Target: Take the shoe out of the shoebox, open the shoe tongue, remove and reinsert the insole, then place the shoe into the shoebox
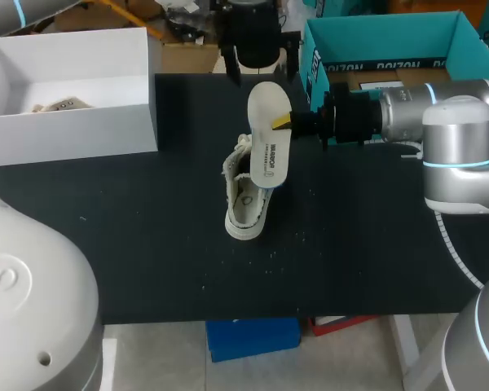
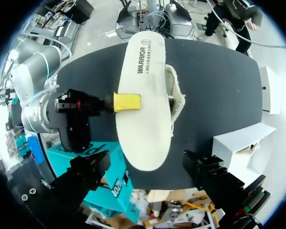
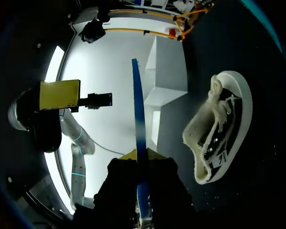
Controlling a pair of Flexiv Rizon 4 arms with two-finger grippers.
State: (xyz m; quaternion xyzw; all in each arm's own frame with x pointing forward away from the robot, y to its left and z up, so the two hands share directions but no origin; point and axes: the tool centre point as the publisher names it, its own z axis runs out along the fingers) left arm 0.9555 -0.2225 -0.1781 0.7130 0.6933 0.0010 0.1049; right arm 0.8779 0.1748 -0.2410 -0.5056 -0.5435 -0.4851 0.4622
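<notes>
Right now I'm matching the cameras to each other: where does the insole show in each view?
Head view: insole mid-table, raised over the shoe, in the right jaws.
Left wrist view: insole face-on, ahead, in front of the shoe.
Right wrist view: insole an edge-on strip between its own jaws.
Shared landmark: the shoe.

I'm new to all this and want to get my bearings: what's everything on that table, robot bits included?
table: one, black, under everything.
shoebox: one, white, open, far left of the table.
pale item: one, beige, inside the shoebox; cannot tell what.
shoe: one, off-white, mid-table.
insole: one, cream with blue edge, held above the shoe.
right end effector: one, yellow-tipped, shut on the insole.
left end effector: one, open, empty, beyond the insole.
</notes>
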